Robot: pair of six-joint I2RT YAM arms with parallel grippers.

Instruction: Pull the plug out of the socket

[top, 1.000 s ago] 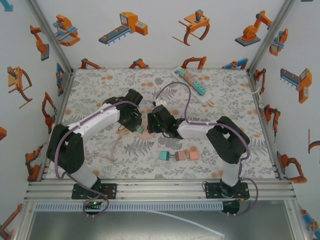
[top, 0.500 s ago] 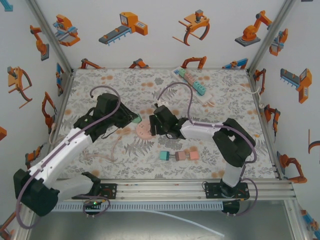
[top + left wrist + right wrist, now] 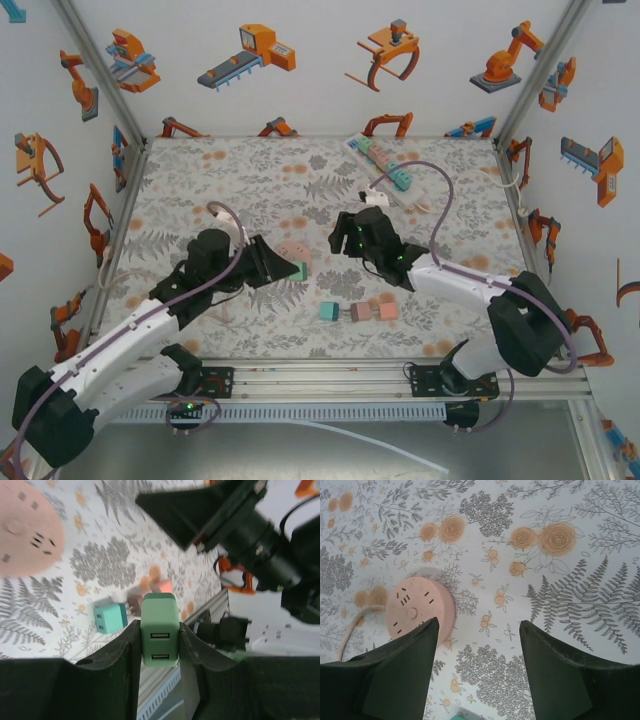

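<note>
Green plug (image 3: 159, 611) is held tight in the left pincer (image 3: 158, 630). One finger is pressed on each side of it. Two small slots are seen on its end, one over the other. The plug is out of the round pink socket (image 3: 25, 535) and is held up above the flowery table (image 3: 100, 565).

From the top, the plug (image 3: 300, 271) is seen at the tip of the left pincer (image 3: 288, 268), just beside the near edge of the socket (image 3: 292, 250). The top of the socket is bare, and its little holes can be seen.

The right pincer (image 3: 479, 630) is spread apart, and nothing is held between its fingers. The socket (image 3: 417, 611) lies on the table just past its left finger, and a pink cord (image 3: 350, 630) is joined to it. From the top, the right pincer (image 3: 343, 238) is seen to the right of the socket, not touching it.

One green plug is counted. One round socket is counted. Two pincers are counted. Three small blocks are laid in a row near the front of the table: one teal block (image 3: 328, 311), one brown block (image 3: 359, 312) and one pink block (image 3: 384, 309). One long power strip (image 3: 412, 197) is laid at the back right, with coloured plugs in it, too small to be counted well.
</note>
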